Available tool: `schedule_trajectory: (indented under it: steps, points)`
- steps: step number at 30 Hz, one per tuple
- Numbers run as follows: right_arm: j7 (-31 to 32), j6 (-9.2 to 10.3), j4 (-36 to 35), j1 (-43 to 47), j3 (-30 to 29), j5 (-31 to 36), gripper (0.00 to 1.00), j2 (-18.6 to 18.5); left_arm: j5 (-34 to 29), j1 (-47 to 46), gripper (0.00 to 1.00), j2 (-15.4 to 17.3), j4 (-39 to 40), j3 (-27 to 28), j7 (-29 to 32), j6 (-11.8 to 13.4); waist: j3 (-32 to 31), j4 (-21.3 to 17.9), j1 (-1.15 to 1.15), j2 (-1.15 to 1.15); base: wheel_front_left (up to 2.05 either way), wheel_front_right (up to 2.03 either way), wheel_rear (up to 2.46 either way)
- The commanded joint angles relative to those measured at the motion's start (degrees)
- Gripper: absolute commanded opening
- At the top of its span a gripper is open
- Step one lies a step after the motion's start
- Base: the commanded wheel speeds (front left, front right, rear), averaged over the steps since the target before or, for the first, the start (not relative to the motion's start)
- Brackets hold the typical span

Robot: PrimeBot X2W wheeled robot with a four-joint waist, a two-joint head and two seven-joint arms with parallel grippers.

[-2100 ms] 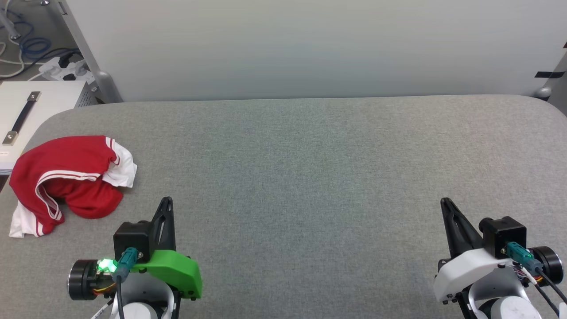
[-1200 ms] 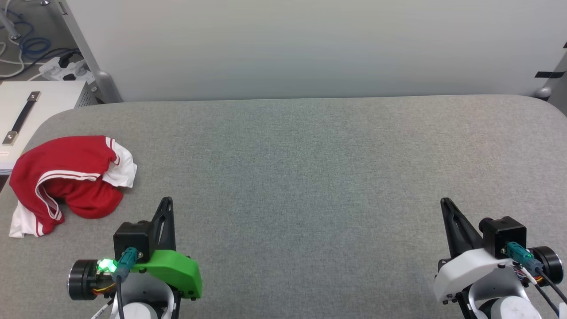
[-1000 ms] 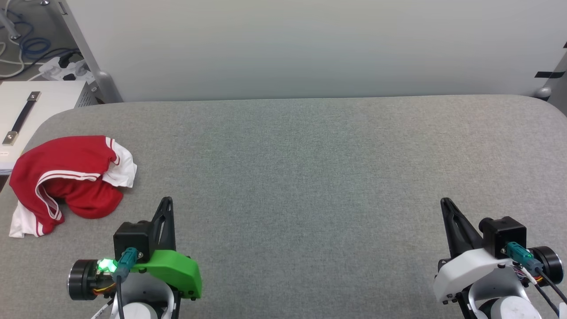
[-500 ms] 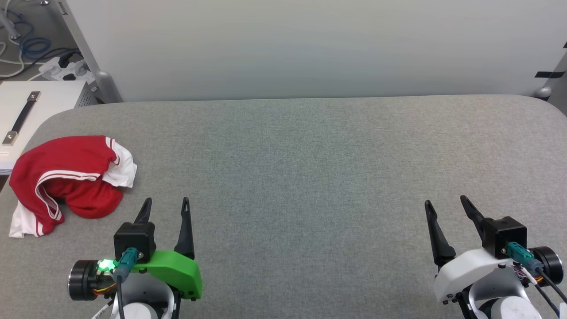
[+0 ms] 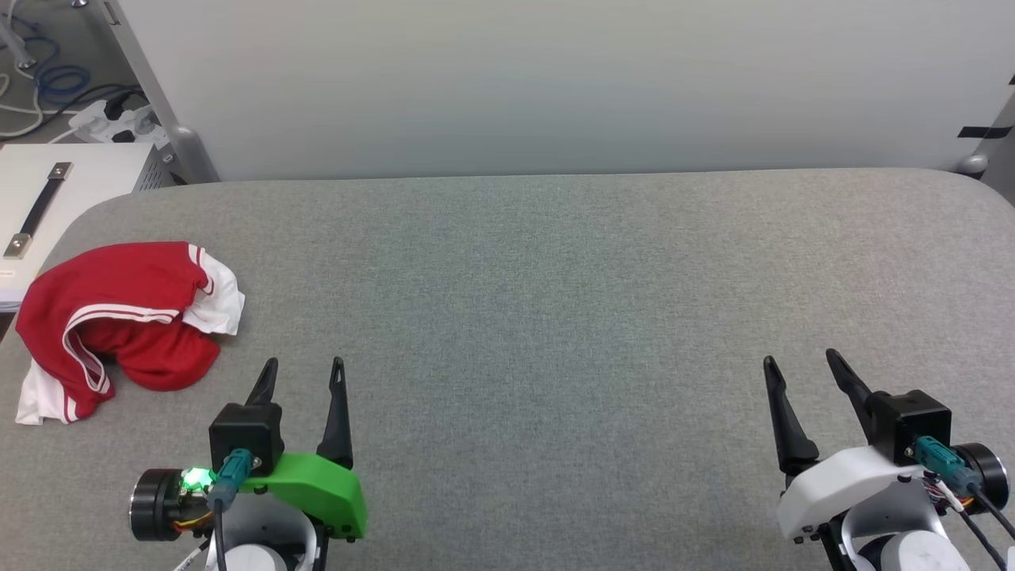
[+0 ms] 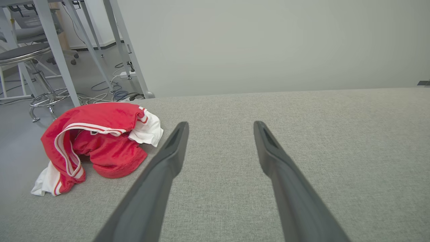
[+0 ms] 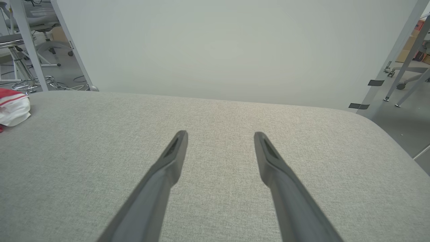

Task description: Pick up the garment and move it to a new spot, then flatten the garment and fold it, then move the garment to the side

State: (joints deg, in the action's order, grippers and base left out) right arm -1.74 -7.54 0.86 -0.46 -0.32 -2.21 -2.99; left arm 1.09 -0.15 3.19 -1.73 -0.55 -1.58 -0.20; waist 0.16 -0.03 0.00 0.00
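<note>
The garment lies crumpled in a heap at the left edge of the grey table, red with white sleeves and striped trim. In the left wrist view the garment sits left of the fingers, apart from them. My left gripper hovers open at the lower left, just right of and nearer than the heap, nothing between its fingers. My right gripper stands open at the lower right, far from the cloth. A white bit of the garment peeks in at the right wrist view's left edge.
A white cabinet with a dark handle stands off the table's far left corner, with cables and a power strip behind it. A pale wall panel backs the table. A stool and table legs stand beyond the left edge.
Both grippers went from shut to open a little earlier. The arms have shifted only slightly. The garment has not moved.
</note>
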Motion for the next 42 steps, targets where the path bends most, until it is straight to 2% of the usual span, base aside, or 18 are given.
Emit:
schedule_trajectory:
  steps: [1,42]
  points:
    - [-0.6,0.01,0.2,-0.7,-0.2,-0.6,1.00,0.0,0.5,-0.4,1.00,0.0,-0.6,-0.2,-0.6,0.3,0.0,0.0,0.00,0.00,0.00,0.00,0.00]
    - [-5.5,0.03,0.0,-2.0,-0.4,-3.4,1.00,0.1,2.5,-0.9,1.00,-0.2,-0.7,-1.3,-5.6,-0.4,0.4,-0.2,0.00,0.00,0.00,0.00,0.00]
